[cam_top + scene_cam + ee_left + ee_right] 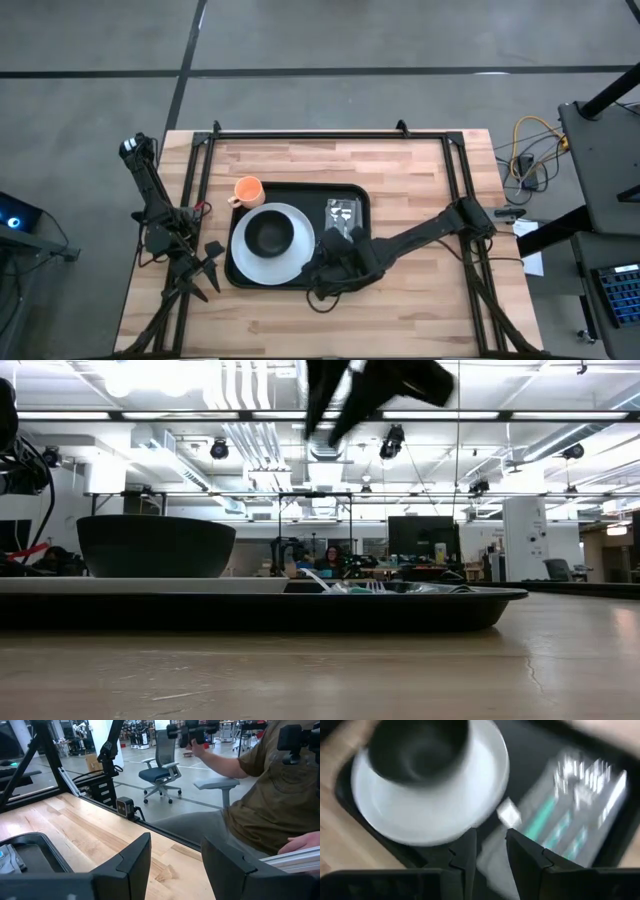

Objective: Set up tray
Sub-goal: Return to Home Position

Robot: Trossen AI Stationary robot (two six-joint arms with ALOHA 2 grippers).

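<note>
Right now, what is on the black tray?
On the tray: white plate with dark bowl, grey napkin with green-handled cutlery, orange cup. The right hand hides part of the napkin from above.

A: Which colours are seen?
B: Black for the tray (310, 194), white for the plate (296, 263), dark for the bowl (268, 233) — an orange cup (248, 190) is noted at eleven o'clock from the plate, green-handled cutlery (542, 817) on a grey napkin (342, 212) at two.

I see the wooden surface (420, 180) carrying a black tray (352, 200), which lies under my right hand (330, 262). An orange cup (248, 190) stands on the tray beyond this hand and to its left, at the tray's corner.
</note>
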